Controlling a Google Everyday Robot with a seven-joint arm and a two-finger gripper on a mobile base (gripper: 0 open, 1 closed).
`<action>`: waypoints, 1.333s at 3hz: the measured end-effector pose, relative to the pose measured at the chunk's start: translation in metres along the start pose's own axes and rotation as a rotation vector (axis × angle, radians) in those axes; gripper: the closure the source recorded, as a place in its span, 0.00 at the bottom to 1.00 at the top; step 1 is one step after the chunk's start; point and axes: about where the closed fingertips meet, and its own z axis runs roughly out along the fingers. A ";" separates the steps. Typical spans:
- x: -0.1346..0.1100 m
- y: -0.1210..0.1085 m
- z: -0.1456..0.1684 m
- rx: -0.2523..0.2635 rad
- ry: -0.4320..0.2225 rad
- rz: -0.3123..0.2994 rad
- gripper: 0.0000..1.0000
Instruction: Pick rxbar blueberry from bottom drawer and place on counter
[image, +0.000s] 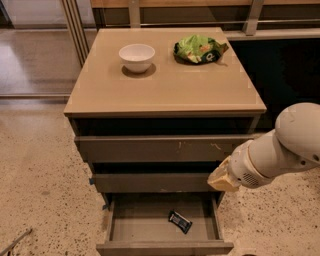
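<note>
Navy-black in its wrapper, the rxbar lies flat on the floor of the open bottom drawer, a little right of centre. It sits at about 7 o'clock from the gripper, well apart from it. Its long axis runs from 10 o'clock to 4 o'clock. The tan gripper hangs before the right end of the middle drawer, touching nothing visible; whether it is released or clenched cannot be told. On the counter stand a bowl and a chip bag.
</note>
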 end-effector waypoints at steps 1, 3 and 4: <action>-0.002 -0.001 -0.002 0.005 -0.002 -0.002 1.00; 0.060 -0.040 0.083 0.092 0.018 0.055 1.00; 0.087 -0.090 0.144 0.144 -0.050 0.133 1.00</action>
